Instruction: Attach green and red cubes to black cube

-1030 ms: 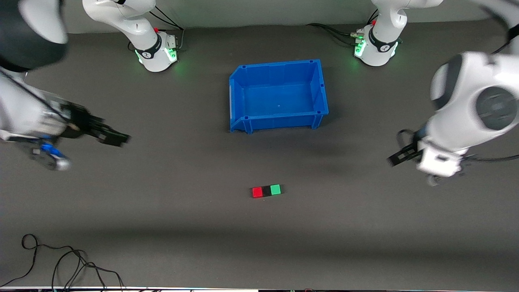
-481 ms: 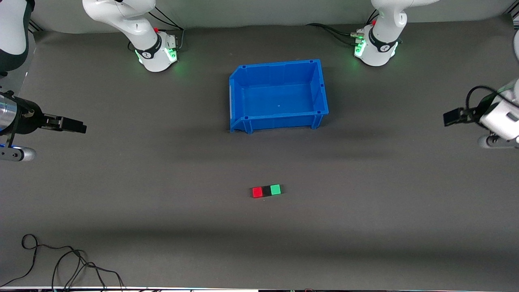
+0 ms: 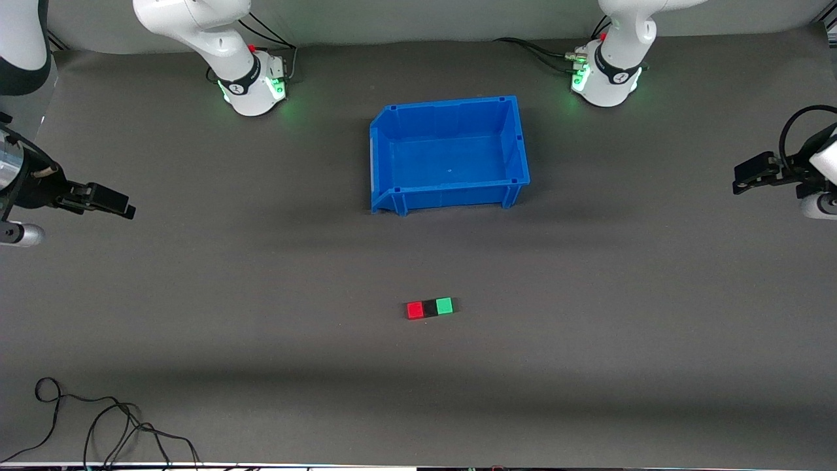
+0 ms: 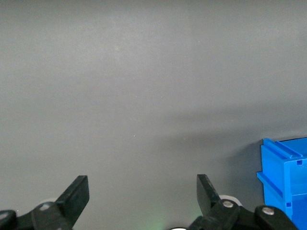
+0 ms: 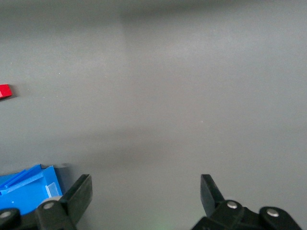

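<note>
The red cube [image 3: 415, 310], black cube [image 3: 429, 308] and green cube [image 3: 444, 305] lie touching in one short row on the table [image 3: 261, 327], black in the middle, nearer the front camera than the blue bin [image 3: 386, 157]; they look light, rigid and smooth-faced, so I judge a pinch across two opposite side faces would hold best, and a careless nudge could slide the row. The left gripper [image 3: 752, 173] hangs with jaws spread over the left arm's end; the right gripper [image 3: 108, 201] hangs likewise spread over the right arm's end; neither holds anything.
</note>
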You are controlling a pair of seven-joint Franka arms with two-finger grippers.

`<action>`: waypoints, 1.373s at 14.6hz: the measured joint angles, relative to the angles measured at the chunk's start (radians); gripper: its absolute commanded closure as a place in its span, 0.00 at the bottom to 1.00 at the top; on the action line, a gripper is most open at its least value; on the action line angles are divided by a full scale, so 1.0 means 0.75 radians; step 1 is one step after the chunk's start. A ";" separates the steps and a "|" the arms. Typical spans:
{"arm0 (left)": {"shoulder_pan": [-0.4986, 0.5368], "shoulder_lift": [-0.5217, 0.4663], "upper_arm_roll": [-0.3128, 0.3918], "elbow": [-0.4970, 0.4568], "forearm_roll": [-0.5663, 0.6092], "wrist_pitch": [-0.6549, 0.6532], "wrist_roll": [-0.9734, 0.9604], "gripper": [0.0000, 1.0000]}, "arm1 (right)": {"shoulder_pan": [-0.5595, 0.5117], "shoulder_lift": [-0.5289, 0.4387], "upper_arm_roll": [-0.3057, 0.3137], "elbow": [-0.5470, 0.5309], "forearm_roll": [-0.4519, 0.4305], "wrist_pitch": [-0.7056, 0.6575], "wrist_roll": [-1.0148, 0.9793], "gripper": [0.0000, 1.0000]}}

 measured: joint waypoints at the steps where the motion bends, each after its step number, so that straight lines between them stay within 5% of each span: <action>1: 0.000 0.009 0.000 0.011 -0.001 0.000 0.000 0.00 | 0.002 -0.004 0.000 -0.004 0.000 0.002 0.000 0.00; 10: -0.001 0.112 -0.005 0.122 -0.032 0.006 0.000 0.00 | -0.010 -0.004 0.024 -0.015 -0.004 0.023 -0.001 0.00; 15: -0.001 0.111 -0.006 0.118 -0.033 0.111 0.000 0.02 | -0.282 -0.016 0.259 0.005 -0.007 0.024 -0.004 0.00; 20: 0.000 0.060 -0.006 0.020 -0.033 0.219 0.000 0.02 | -0.374 -0.051 0.348 0.006 -0.007 0.024 -0.005 0.00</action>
